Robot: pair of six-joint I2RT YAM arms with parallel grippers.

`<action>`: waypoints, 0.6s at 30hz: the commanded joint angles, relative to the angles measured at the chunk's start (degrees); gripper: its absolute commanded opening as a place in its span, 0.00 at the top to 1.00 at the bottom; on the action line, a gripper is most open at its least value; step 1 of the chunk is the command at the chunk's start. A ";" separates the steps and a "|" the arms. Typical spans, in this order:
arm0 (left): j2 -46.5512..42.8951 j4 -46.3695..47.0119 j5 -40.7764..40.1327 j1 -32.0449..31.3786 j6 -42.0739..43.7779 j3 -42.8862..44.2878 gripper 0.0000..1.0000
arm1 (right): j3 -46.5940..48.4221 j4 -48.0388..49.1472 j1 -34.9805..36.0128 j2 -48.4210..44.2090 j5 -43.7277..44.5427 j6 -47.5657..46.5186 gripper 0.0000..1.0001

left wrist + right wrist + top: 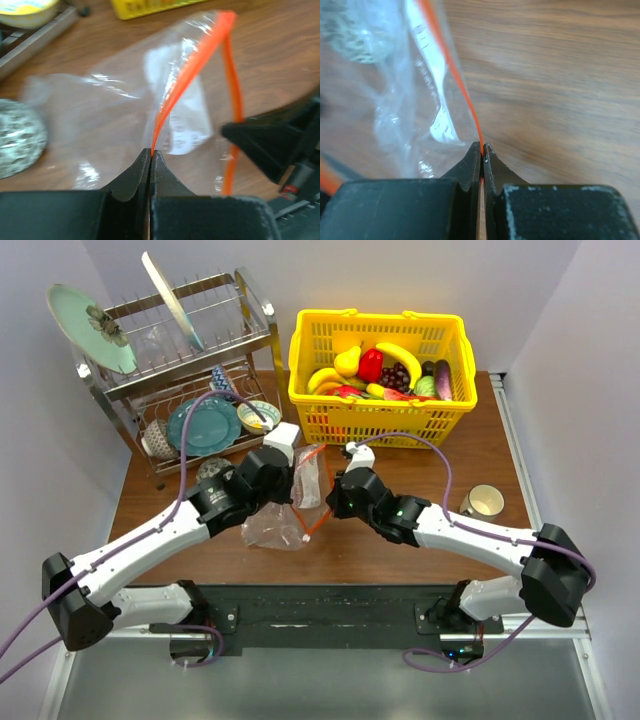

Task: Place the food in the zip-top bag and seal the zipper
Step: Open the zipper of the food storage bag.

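While both arms are facing each other at frame centre, zip-top bag (pixel 275 525) is sitting between them over table (pixel 370 550). Left gripper (pixel 151 152) is pinching zipper (pixel 192 70), jaws fully together on strip. Right gripper (pixel 482 146) is clamping, jaws likewise together, strip's other run. Food (pixel 370 365) is sitting in yellow basket (pixel 370 425), upper centre, well apart from bag.

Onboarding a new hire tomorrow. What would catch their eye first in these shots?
Both arms meet mid-table: the left gripper and right gripper are each pinched shut on the red-orange zipper of the clear zip-top bag, which is held between them. Behind it, at the far edge, the bright yellow basket holds the food. A dish rack with plates stands at the far left.
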 commanded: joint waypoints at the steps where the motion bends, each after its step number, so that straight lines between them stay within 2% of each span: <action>1: 4.00 -16.03 -14.22 -0.14 3.11 9.85 1.00 | 0.87 -4.43 -0.18 -2.17 8.09 1.42 1.00; 2: 4.79 -18.14 -18.94 -0.14 3.02 10.91 1.00 | 0.34 -5.48 -0.27 -2.53 8.80 1.86 1.00; 4: 6.73 -21.85 -22.05 -0.23 2.23 12.58 1.00 | -0.36 -6.10 -0.18 -3.32 10.38 2.21 1.00; 7: 6.30 -18.97 -18.74 -0.23 2.75 11.36 1.00 | -1.25 -5.23 -0.18 -3.94 9.16 2.30 1.00; 9: 4.37 -13.54 -11.72 -0.31 3.10 8.65 0.91 | -1.16 -4.09 -0.18 -4.11 7.93 1.78 1.00; 10: 3.31 -11.24 -9.34 -0.40 3.45 7.33 0.80 | -0.98 -3.65 -0.18 -4.11 6.62 1.43 1.00; 12: 0.42 -5.02 -3.62 -0.40 3.37 3.73 0.65 | -0.63 -2.07 -0.18 -4.46 4.60 0.55 1.00; 13: -0.47 -3.33 -2.47 -0.40 3.02 2.75 0.53 | -0.63 -0.93 -0.18 -4.64 2.76 0.63 1.00; 15: -1.35 -0.16 -0.27 -0.40 2.58 0.73 0.46 | -0.54 0.22 -0.10 -4.99 0.82 0.54 1.00; 18: 0.57 0.21 0.96 -0.40 1.61 0.81 0.43 | 0.16 0.93 -0.10 -4.73 -1.30 1.07 1.00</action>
